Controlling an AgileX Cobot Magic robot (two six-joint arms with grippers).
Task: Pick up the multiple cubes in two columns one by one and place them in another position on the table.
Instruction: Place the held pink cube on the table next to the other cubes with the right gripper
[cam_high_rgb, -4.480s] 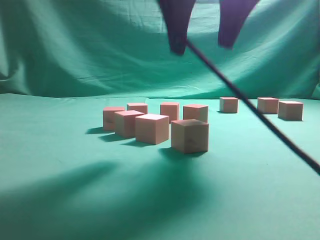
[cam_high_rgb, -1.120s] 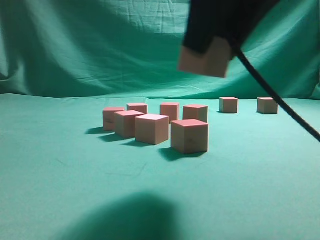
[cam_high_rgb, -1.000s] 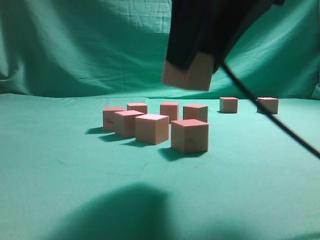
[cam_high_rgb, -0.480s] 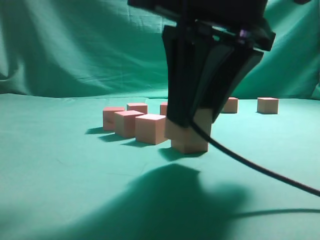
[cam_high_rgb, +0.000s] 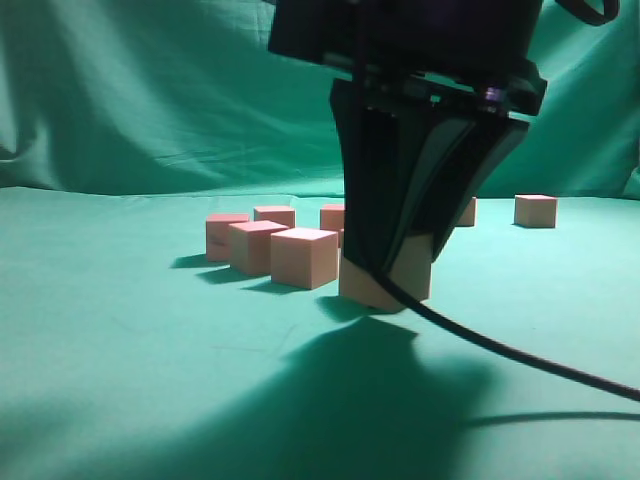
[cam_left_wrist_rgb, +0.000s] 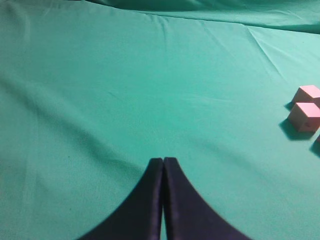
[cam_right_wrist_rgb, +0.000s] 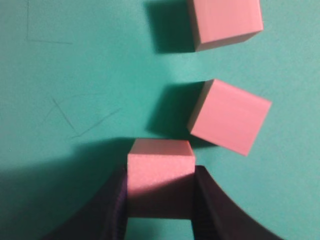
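A cube (cam_right_wrist_rgb: 160, 182) is gripped between the right fingers (cam_right_wrist_rgb: 114, 210), low over the green desk (cam_high_rgb: 120, 340) at the near end of the group of cubes (cam_high_rgb: 265, 245). Two more cubes (cam_high_rgb: 535, 210) are seen far right. The left fingers (cam_left_wrist_rgb: 163, 200) are pressed together, holding nothing.

held cube (cam_high_rgb: 388, 280) right of cube cluster (cam_high_rgb: 268, 243), two cubes (cam_high_rgb: 536, 210) behind
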